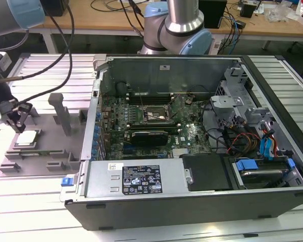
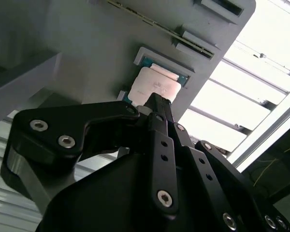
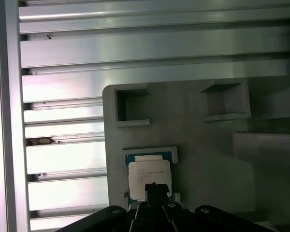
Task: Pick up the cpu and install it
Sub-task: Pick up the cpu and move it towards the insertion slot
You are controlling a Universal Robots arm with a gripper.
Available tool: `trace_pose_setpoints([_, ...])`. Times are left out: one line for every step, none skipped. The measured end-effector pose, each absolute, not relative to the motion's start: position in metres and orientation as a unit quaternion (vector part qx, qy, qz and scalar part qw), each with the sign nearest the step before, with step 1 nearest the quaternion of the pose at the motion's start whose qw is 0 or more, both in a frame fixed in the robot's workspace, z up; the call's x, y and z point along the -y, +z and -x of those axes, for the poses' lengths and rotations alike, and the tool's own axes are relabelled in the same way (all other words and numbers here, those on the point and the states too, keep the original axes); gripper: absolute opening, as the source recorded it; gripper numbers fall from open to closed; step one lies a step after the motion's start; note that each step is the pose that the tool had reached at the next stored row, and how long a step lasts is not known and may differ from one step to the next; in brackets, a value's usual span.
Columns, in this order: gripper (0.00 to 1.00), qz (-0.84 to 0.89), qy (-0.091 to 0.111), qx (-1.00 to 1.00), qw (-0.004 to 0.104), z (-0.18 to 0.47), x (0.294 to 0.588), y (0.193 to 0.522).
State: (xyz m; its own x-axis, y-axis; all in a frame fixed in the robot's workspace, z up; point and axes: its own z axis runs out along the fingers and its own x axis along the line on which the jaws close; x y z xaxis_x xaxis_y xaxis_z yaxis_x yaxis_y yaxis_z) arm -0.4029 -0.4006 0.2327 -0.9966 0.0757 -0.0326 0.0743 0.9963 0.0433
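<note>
The cpu (image 1: 28,137), a flat square chip with a silvery-white top, lies in a shallow pocket of the grey fixture plate (image 1: 45,154) at the exterior view's left, outside the computer case. My gripper (image 1: 17,126) hangs just above it with its black fingers drawn together and nothing between them. In both wrist views the joined fingertips cover one edge of the cpu (image 2: 154,86) (image 3: 148,173); whether they touch it I cannot tell. The motherboard's black-framed socket (image 1: 154,115) sits inside the open case, well to the right of the gripper.
The open computer case (image 1: 192,206) fills the middle and right, with drive cages and cables (image 1: 252,136) at its right end. A grey post (image 1: 58,108) stands on the fixture plate near the cpu. Slatted aluminium table (image 3: 135,48) lies around the plate. The arm's base (image 1: 179,30) is behind the case.
</note>
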Motion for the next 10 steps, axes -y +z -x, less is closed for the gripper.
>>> trace_pose_setpoints([0.11, -0.038, 0.021, -0.999, 0.017, 0.4029, 0.4005, 0.2323])
trace_pose_setpoints([0.17, -0.038, 0.021, -0.999, 0.017, 0.4029, 0.4005, 0.2320])
trace_pose_setpoints([0.24, -0.038, 0.021, -0.999, 0.017, 0.4029, 0.4005, 0.2316])
trace_pose_setpoints([0.36, -0.038, 0.020, -0.999, 0.017, 0.4029, 0.4005, 0.2315])
trace_pose_setpoints([0.48, -0.038, 0.020, -0.999, 0.017, 0.4029, 0.4006, 0.2312])
trace_pose_setpoints([0.48, -0.038, 0.020, -0.999, 0.017, 0.4029, 0.4005, 0.2310])
trace_pose_setpoints([0.48, -0.038, 0.020, -0.999, 0.017, 0.4029, 0.4005, 0.2308])
trace_pose_setpoints([0.55, -0.038, 0.020, -0.999, 0.017, 0.4029, 0.4005, 0.2307])
trace_pose_setpoints([0.55, -0.038, 0.020, -0.999, 0.017, 0.4029, 0.4005, 0.2299])
trace_pose_setpoints([0.55, -0.038, 0.020, -0.999, 0.017, 0.4029, 0.4005, 0.2285])
